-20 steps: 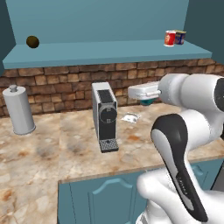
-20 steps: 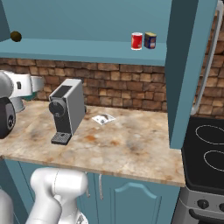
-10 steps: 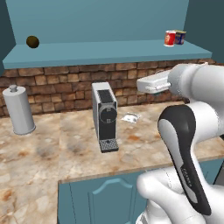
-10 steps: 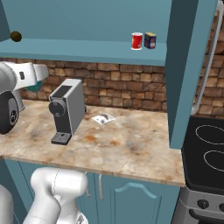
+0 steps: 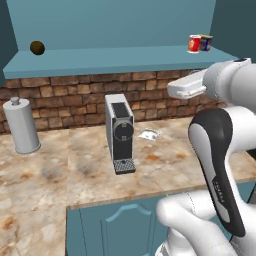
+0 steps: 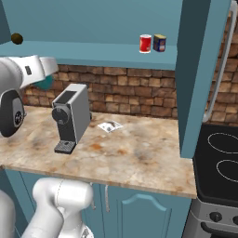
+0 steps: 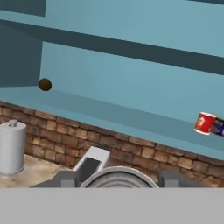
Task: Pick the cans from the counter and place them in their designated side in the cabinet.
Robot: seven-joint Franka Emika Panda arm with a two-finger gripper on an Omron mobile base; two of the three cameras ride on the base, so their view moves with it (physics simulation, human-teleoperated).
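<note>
Cans are the subject: a red can stands on the cabinet shelf toward its right end, touching or just beside a dark blue can with an orange label. A teal can with a silver top sits in the claw, raised above the desk and just below the level of the shelf board. In the hand view the silver top fills the space between the two dark fingertips, so the claw is clenched on the teal can. In the right base view a sliver of teal peeks from under the white hand.

Going by size: the teal-blue cabinet spans the wall above a brick backsplash. Below it runs the marbled beige-and-brown desk, with low teal doors under its front edge. To the right, past the cabinet's side panel, is a black stove. The white arm rises in front and bends toward the cabinet.

On the desk, a grey coffee machine stands near the middle against the bricks. A tall grey canister stands well to its left. A small white packet lies flat just right of the machine. A small dark brown ball rests at the shelf's far left end, well apart from the cans.
</note>
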